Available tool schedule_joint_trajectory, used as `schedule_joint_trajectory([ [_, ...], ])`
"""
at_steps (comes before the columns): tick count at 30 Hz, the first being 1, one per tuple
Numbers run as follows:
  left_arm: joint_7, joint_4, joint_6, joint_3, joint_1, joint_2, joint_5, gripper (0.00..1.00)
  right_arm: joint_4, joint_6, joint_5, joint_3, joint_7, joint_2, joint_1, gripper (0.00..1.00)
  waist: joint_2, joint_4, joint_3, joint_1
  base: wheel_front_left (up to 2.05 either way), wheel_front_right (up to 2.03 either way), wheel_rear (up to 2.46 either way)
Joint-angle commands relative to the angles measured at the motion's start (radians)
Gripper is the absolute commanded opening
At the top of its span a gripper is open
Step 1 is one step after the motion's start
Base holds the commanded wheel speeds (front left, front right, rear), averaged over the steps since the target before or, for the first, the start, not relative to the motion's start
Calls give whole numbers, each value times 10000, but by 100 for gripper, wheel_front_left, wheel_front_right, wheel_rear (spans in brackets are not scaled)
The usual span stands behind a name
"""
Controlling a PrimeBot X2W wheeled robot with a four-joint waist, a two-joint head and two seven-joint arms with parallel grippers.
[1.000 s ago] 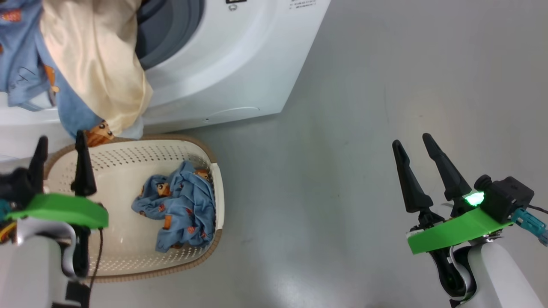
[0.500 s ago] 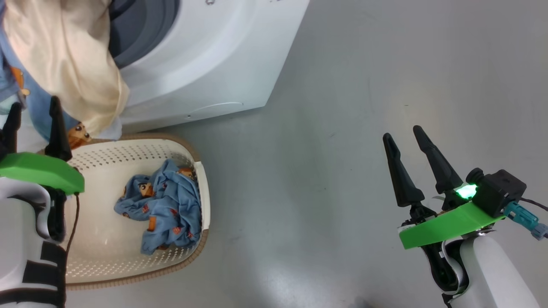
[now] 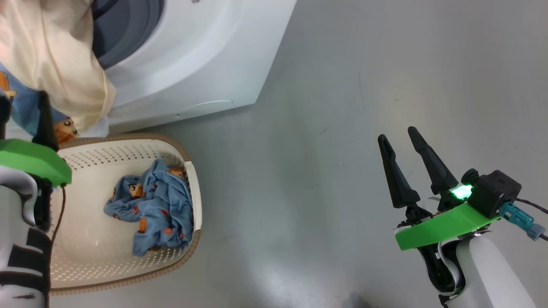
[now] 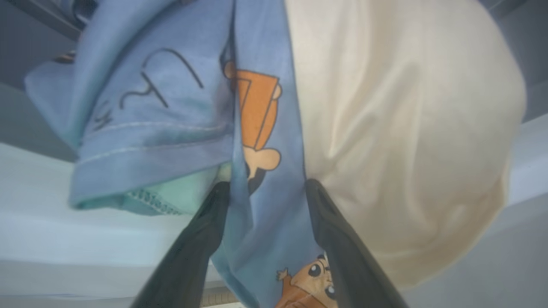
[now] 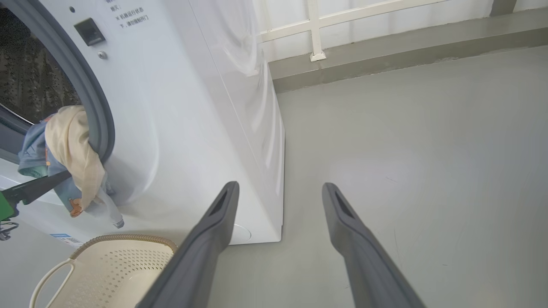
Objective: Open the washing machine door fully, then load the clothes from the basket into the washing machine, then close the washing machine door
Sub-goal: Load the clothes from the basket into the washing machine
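The white washing machine (image 3: 192,64) stands at the upper left with its opening uncovered; its door is out of view. Cream and blue clothes (image 3: 47,55) hang out over the grey seal (image 5: 100,111) and down the front. My left gripper (image 3: 22,105) is up against them; in the left wrist view it (image 4: 267,185) is open, with a blue printed strip (image 4: 261,128) hanging loose between the fingers. One blue garment (image 3: 150,209) lies in the cream basket (image 3: 195,192) on the floor below. My right gripper (image 3: 397,133) is open over bare floor, far right.
Grey floor (image 3: 321,149) stretches from the machine's right side to my right arm. A low grey kerb and white railing (image 5: 385,47) run behind the machine. The basket's handle (image 5: 47,278) faces my right wrist camera.
The head camera has swung, sliding the scene leftward. My left gripper has moved from over the basket to the hanging clothes. The right gripper has kept its pose.
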Motion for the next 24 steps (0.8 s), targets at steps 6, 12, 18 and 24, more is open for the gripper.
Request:
schedule_joint_trajectory([
  [6,-55,-142,-25,-154,-442,529,-369,0,-267,16,90,154,-48,51,25,100,-1,-5,73,0,0,0,0],
  [12,-55,-654,-25,-571,-557,590,-676,0,-274,16,72,70,-48,133,0,100,-1,44,153,0,0,0,0],
  [18,-55,-1350,-25,-777,-983,716,-1098,0,-308,16,69,58,-48,250,-79,100,-1,61,287,0,0,0,0],
  [24,-55,-1570,-25,-1119,-1141,881,-995,0,-298,16,95,56,-48,358,-94,100,-1,25,367,0,0,0,0],
])
